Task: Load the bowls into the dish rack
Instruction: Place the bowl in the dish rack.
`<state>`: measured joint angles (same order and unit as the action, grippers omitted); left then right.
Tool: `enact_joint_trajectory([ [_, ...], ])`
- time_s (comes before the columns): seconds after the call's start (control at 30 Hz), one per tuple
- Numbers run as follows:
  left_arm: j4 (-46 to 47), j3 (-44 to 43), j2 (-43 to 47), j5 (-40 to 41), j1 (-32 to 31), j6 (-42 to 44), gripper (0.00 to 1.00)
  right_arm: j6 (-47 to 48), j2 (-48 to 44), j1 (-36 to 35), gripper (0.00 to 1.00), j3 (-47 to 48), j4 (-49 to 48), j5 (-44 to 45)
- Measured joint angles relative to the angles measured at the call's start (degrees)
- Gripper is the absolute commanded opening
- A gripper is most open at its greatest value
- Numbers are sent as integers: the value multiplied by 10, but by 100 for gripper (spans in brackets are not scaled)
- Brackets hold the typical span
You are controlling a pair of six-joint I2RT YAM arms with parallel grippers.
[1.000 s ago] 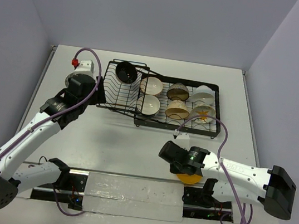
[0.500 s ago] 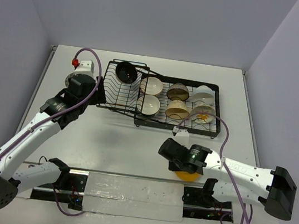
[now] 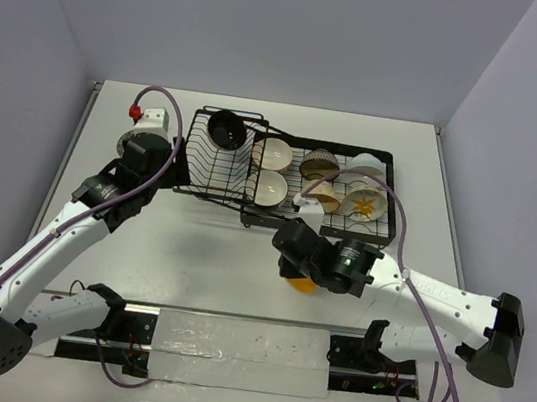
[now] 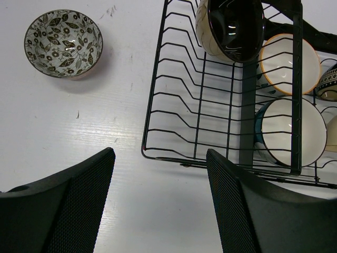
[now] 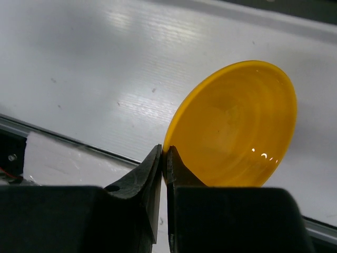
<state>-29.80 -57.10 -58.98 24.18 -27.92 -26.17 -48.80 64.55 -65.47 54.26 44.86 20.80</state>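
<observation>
My right gripper [image 5: 164, 153] is shut on the rim of the orange-yellow bowl [image 5: 237, 126] and holds it tilted above the table. In the top view it [image 3: 301, 285] hangs under the right gripper [image 3: 292, 257], just in front of the dish rack [image 3: 215, 168]. The rack holds a black bowl [image 3: 226, 130] on its tray section and several white, cream and tan bowls in the basket section [image 3: 390, 184]. My left gripper [image 4: 160, 200] is open and empty over the table by the rack's left corner [image 4: 150, 150]. A leaf-patterned greyish bowl [image 4: 63, 43] sits on the table left of the rack.
The left arm [image 3: 73, 222] covers the patterned bowl in the top view. The right arm's purple cable [image 3: 398, 251] loops over the rack's right front corner. Grey walls close the table at the back and sides.
My right gripper has carried the orange-yellow bowl left and farther from the near edge, toward the rack's front. The left arm has not moved.
</observation>
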Motion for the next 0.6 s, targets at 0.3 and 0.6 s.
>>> enact_joint_trajectory([
  [0.3,0,0,0,6,-1,0,75,84,82,8,0,128,-64,19],
  [0.6,0,2,0,7,-4,0,75,166,129,111,0,240,-139,-27],
])
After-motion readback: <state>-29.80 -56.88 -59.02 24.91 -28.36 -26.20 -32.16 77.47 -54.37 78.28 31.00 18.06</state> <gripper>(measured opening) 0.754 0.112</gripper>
